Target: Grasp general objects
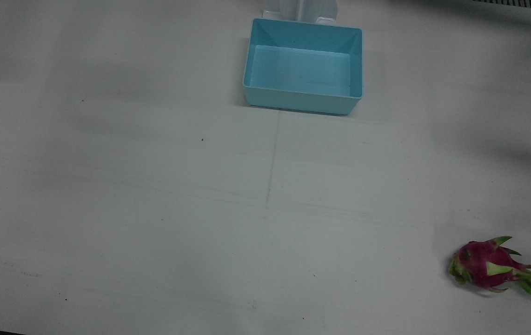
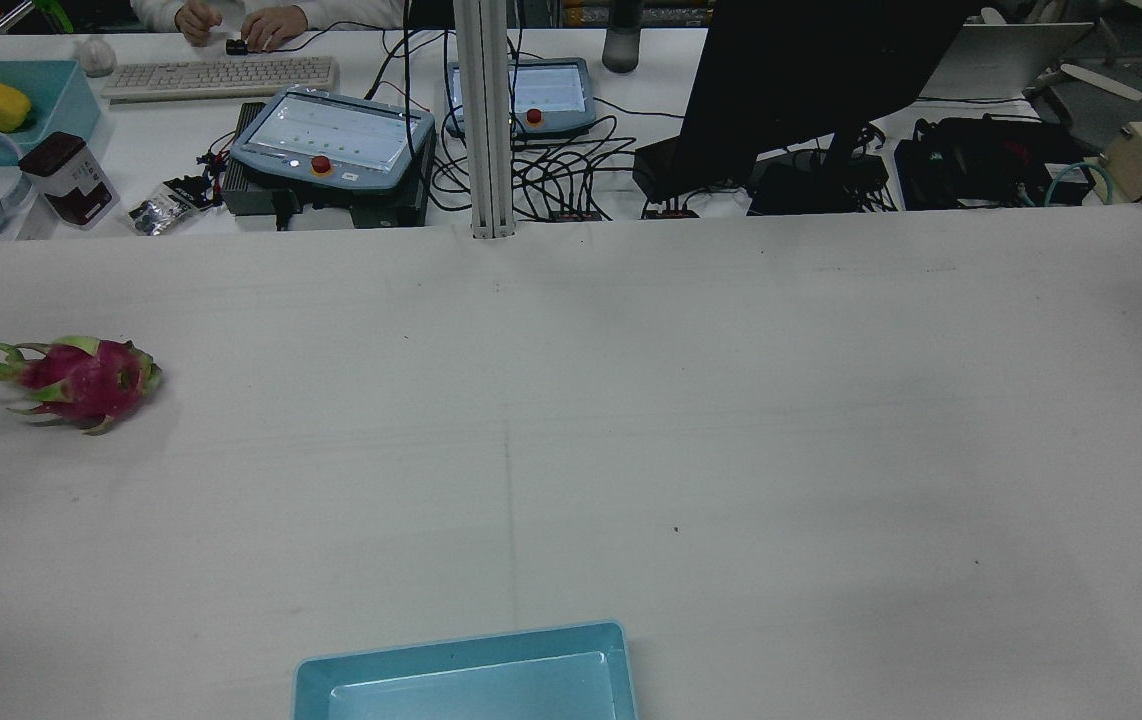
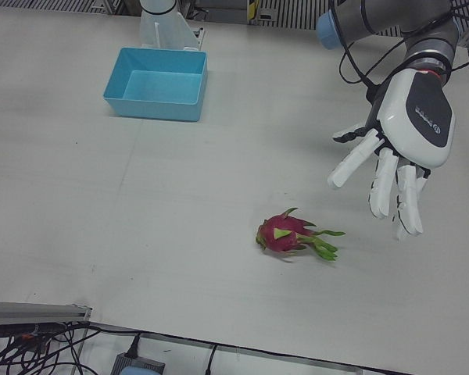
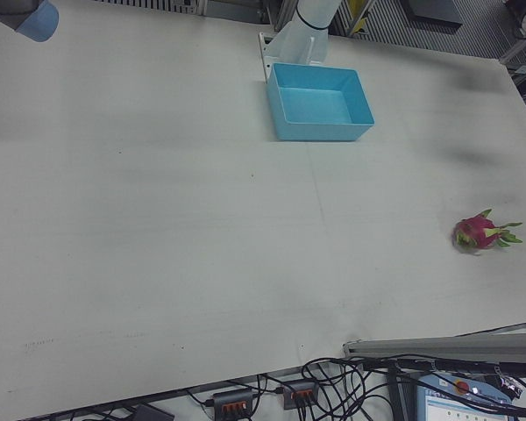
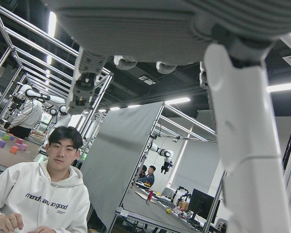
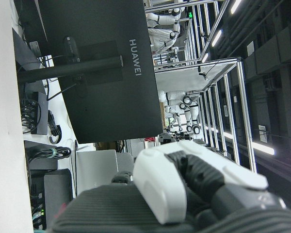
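Note:
A pink dragon fruit with green scales lies on its side on the white table, near the operators' edge on the left arm's half; it also shows as the dragon fruit. My left hand hangs in the air above and to the view's right of the fruit, fingers spread and pointing sideways, holding nothing. Its fingers and palm show at the top and right of the left hand view. Only a white and black part of my right hand shows, so its state is unclear.
A light blue bin stands empty near the arms' pedestals. Beyond the far edge are a dark monitor, two teach pendants, a keyboard, cables and a person's hands. An aluminium post rises there.

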